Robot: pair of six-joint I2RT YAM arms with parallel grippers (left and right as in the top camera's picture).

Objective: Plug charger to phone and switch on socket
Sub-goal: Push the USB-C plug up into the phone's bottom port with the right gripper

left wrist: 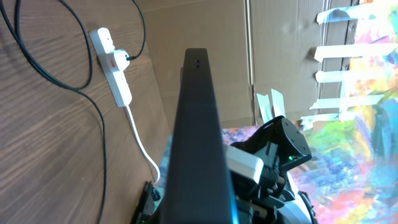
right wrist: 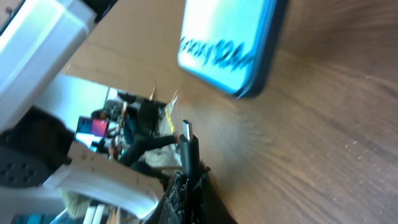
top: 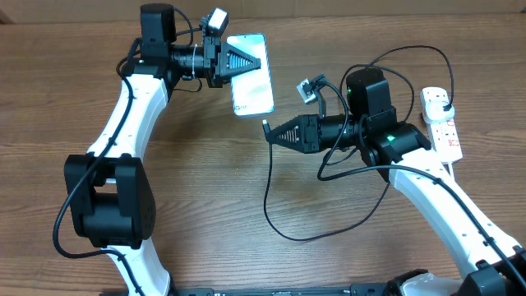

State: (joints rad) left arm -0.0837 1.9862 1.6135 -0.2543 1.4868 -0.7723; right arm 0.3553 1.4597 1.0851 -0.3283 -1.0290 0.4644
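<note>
Overhead, I see the left gripper [top: 246,62] clamped shut on the slim, glossy phone [top: 255,90], light blue screen up over the wood-grain table [top: 205,197]. The right gripper [top: 273,132] pinches the charger [top: 271,205] just behind its small metal tip, near the phone's lower end but apart. The thin black cable loops across to the white socket [top: 444,131].

Blue-screened phone [top: 251,78], apparently tilted; black charger [right wrist: 189,152] connector tip free, just beside phone; white socket [top: 442,123] well apart from phone, plug inserted.
</note>
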